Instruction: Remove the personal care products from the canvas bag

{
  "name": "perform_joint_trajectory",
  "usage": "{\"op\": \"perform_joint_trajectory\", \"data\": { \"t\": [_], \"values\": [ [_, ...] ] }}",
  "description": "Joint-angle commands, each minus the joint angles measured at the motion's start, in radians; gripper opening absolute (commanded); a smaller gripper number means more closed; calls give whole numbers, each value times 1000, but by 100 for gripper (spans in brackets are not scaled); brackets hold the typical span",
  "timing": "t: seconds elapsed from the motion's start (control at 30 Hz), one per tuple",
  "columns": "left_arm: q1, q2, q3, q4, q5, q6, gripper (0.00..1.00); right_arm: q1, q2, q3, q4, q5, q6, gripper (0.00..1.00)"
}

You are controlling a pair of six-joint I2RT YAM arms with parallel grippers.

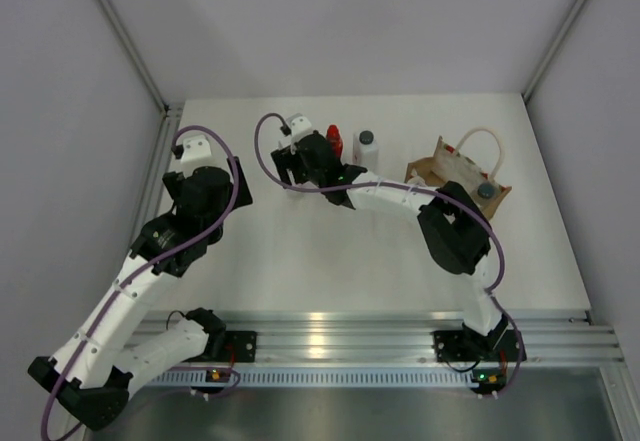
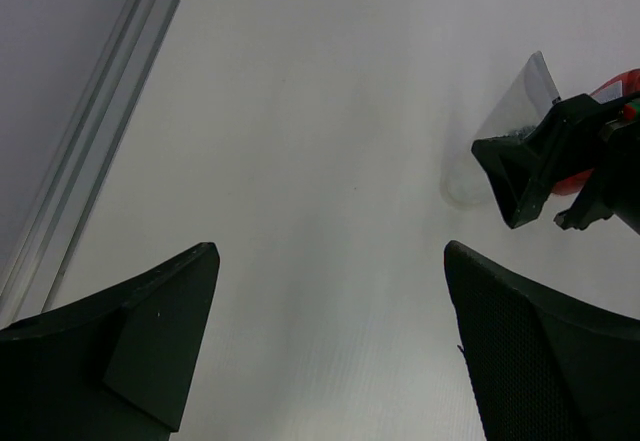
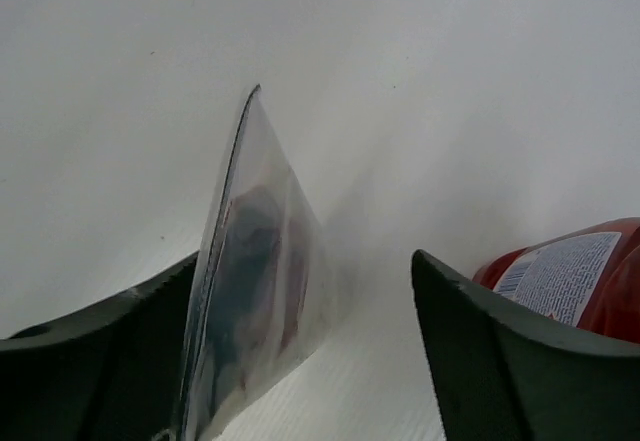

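Note:
My right gripper (image 1: 300,168) (image 3: 305,261) is at the back of the table with its jaws apart. The slim grey-white tube (image 3: 255,281) stands tilted between them, leaning on the left finger (image 3: 120,351) and apart from the right one. The left wrist view also shows the tube (image 2: 500,126). The red bottle (image 1: 334,141) (image 3: 570,276) stands just right of that gripper, and the white bottle with a dark cap (image 1: 366,149) stands beside it. A dark-capped bottle (image 1: 486,190) sits in the canvas bag (image 1: 450,173). My left gripper (image 1: 236,183) (image 2: 330,341) is open and holds nothing.
The bag's pale loop handle (image 1: 480,137) lies toward the back right corner. A metal frame rail (image 2: 90,151) runs along the table's left edge. The right arm's forearm (image 1: 400,196) stretches between the bag and the standing bottles.

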Motion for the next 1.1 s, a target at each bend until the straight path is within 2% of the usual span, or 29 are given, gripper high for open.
{"op": "perform_joint_trajectory", "data": {
  "t": [0.0, 0.07, 0.2, 0.33, 0.43, 0.57, 0.67, 0.8, 0.93, 0.97, 1.07],
  "values": [
    [6, -7, -1, 29, 7, 1, 98, 16, -62, -3, 103, -16, -16, 82],
    [6, -7, -1, 30, 13, 1, 98, 16, -79, -4, 86, -11, -18, 90],
    [4, 2, -4, 34, 35, 10, 98, 15, -145, -16, 43, 8, -22, 90],
    [4, 25, -3, 46, 101, 27, 98, -10, -300, -87, -6, 48, 7, 90],
    [6, 39, -3, 72, 220, 43, 98, -56, -425, -143, -90, 65, 59, 89],
    [6, 65, 22, 96, 445, 36, 98, -142, -607, -251, -228, 99, 148, 89],
    [3, 96, 57, 110, 577, 18, 98, -246, -748, -329, -367, 145, 211, 89],
    [-13, 149, 100, 125, 677, -39, 98, -362, -901, -412, -571, 226, 310, 88],
    [-101, 233, 129, 191, 656, -65, 98, -462, -1076, -555, -679, 311, 369, 87],
    [-152, 254, 144, 201, 639, -62, 98, -482, -1101, -579, -688, 321, 372, 86],
    [-247, 344, 219, 221, 589, -29, 98, -577, -1185, -648, -699, 299, 380, 85]
  ]
}}
